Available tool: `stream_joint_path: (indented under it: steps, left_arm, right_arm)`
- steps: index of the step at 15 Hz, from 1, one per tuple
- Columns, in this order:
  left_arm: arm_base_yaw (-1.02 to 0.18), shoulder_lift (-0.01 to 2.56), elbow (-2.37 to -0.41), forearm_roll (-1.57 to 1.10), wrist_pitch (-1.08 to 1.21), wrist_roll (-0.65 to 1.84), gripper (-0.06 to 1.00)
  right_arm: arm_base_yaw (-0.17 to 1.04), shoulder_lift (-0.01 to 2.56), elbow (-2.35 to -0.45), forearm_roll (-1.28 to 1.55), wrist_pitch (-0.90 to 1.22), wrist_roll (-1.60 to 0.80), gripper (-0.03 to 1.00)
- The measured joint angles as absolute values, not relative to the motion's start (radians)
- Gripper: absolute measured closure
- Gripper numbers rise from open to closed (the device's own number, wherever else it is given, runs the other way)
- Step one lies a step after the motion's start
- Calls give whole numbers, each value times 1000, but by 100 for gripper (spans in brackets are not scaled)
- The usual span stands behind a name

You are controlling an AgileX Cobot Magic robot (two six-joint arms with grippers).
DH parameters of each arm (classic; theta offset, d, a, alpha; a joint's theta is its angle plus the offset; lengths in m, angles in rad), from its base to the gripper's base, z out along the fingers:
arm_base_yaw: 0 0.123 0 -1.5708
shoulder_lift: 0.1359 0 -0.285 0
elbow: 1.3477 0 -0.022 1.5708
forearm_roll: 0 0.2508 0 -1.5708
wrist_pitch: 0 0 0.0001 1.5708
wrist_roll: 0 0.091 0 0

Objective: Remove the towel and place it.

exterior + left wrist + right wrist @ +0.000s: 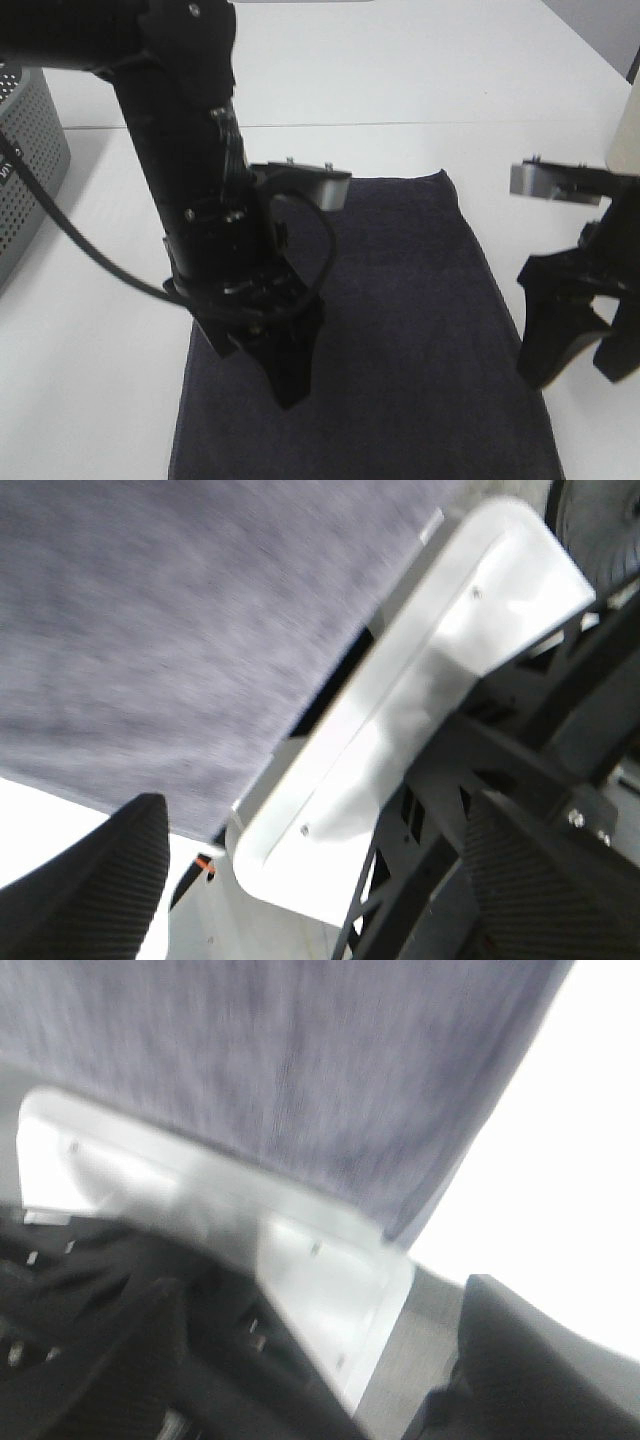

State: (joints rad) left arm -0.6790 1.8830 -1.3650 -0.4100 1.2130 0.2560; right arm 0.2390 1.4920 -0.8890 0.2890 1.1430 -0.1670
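Note:
The dark navy towel [400, 330] lies spread flat on the white table [400, 70], reaching from mid-table to the near edge. My left gripper [290, 385] hangs fingers-down well above the towel's left part, open and empty. In the left wrist view the gripper [315, 880] has its fingers wide apart, with the towel [180, 630] beyond. My right gripper [585, 360] is open and empty beside the towel's right edge. The right wrist view shows that gripper [320, 1360] with spread fingers and the towel [300, 1060] past them.
A grey perforated basket [25, 170] stands at the left edge of the table. A pale beige object [628, 130] shows at the far right edge. A white metal plate [400, 740] and black framework lie near the towel's near edge.

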Motion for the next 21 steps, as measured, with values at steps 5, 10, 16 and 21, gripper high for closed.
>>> stream_joint_path:
  steps: [5,10,16,21]
  left_arm:
    - [-472,1883,-1418,-402,1162,219,18]
    - [-272,1883,-1418,-402,1052,250,18]
    - [-206,1883,-1418,-399,1055,245,18]
    - [-179,1999,-1521,-425,1028,243,18]
  right_arm:
    - [235,1463,-963,291,925,-158,24]
    - [-9,1663,-1216,376,1027,-175,24]
    - [-41,1802,-1352,401,963,-197,24]
    - [-41,2050,-1633,411,1144,-262,24]
